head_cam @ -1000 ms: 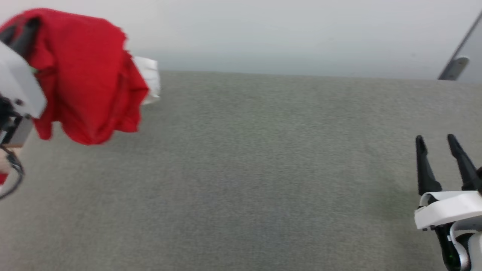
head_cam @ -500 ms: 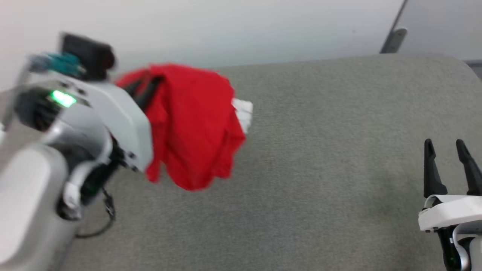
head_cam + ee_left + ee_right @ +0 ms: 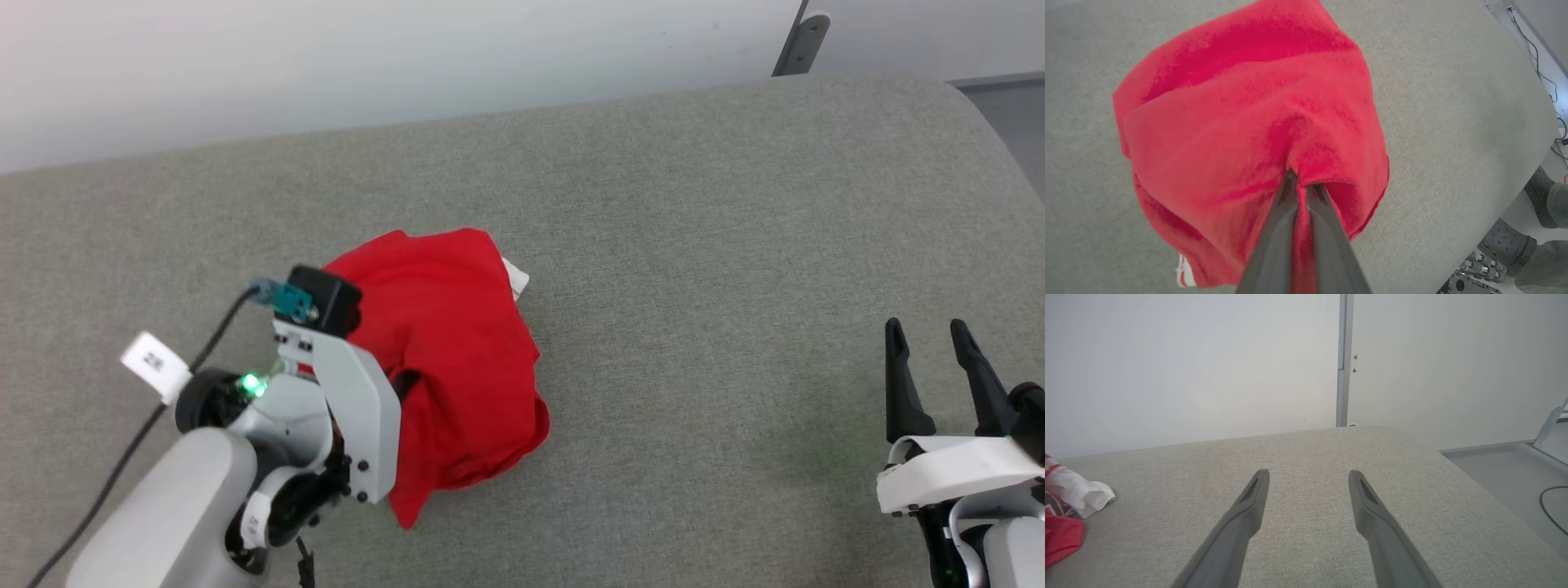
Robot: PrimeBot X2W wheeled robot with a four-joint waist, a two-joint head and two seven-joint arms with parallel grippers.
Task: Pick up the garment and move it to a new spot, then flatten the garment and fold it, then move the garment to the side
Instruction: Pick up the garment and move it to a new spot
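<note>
Left claw (image 3: 1302, 184) pinches the bunched red garment (image 3: 1241, 102)

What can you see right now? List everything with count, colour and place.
garment: one, red with a white sleeve, bunched on the surface, left of centre
padded surface: one, grey, under the garment and both grippers
wall: one, white, behind the surface
metal strip: one, grey, upright on the wall
left gripper: one, dark fingers, closed on a fold of the garment
right gripper: one, dark fingers, open, over bare surface at lower right
</note>
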